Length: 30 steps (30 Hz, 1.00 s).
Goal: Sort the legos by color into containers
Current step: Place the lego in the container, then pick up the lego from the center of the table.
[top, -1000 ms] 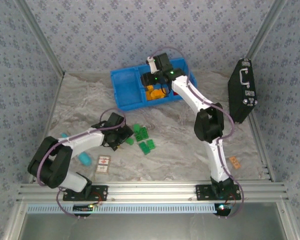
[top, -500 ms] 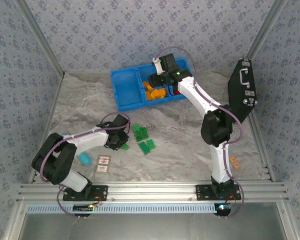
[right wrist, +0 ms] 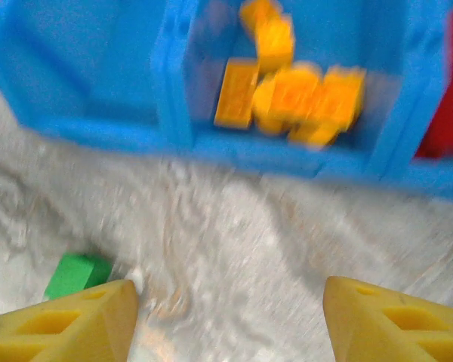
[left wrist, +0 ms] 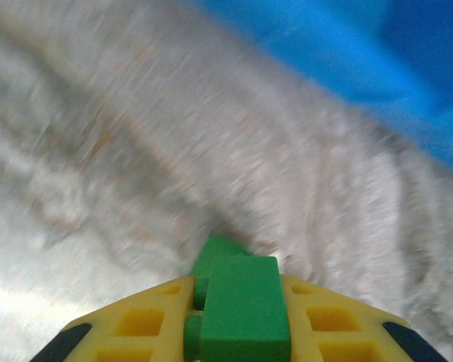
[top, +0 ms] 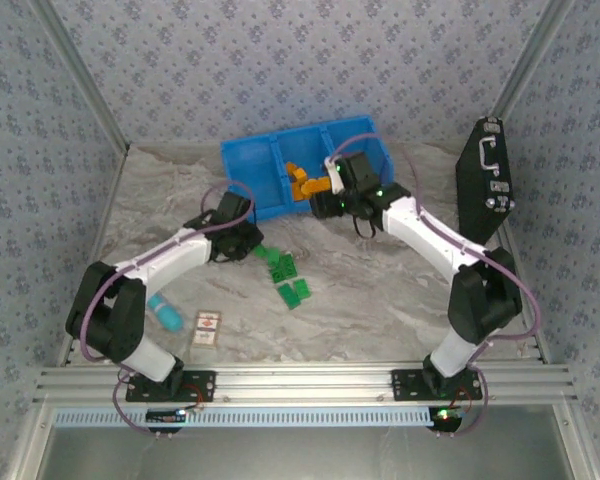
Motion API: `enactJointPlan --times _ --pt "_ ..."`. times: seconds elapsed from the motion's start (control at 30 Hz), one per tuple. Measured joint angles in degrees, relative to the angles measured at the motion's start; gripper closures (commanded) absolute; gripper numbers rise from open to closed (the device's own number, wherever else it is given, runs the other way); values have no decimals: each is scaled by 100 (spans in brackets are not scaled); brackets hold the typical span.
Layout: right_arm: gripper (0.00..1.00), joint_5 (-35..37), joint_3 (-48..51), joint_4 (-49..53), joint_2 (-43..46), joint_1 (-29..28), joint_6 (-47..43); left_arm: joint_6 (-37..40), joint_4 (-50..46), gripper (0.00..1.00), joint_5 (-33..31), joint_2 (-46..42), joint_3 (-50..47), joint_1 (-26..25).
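Pinched in left gripper: green brick, just near blue bin, left end. Right gripper jaws spread, empty, near bin front. Orange bricks in middle compartment; loose green bricks on table.

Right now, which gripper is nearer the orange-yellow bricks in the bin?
Right. The right gripper hovers just before the orange-yellow bricks; the left gripper, shut on a green brick, is farther, near the left end of the blue bin.

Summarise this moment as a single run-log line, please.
left claw: shut on green lego | right claw: open, empty | orange legos: middle compartment of blue bin
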<state>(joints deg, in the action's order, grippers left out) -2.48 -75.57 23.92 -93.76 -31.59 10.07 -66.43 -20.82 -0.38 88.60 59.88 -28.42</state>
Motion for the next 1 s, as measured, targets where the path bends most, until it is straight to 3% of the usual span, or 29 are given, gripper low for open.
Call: enactJointPlan --times 0.17,0.37,0.53,0.63,0.73,1.0 --pt "34 -415 1360 -256 350 -352 730 507 151 83 13 531 1106 356" --pt "34 -706 2024 -671 632 -848 1252 758 428 82 13 1670 2216 603" --pt "34 -745 2079 -964 632 -1226 1397 859 417 63 87 2752 3106 713" --pt "34 -743 2149 -1056 621 -1364 1419 918 275 56 122 3198 3571 752" --pt "33 -739 2201 -1069 514 -1460 1419 1012 138 44 129 3451 3969 754" --pt "35 -621 2199 -1040 24 -1622 1384 1128 63 38 164 3495 4317 754"
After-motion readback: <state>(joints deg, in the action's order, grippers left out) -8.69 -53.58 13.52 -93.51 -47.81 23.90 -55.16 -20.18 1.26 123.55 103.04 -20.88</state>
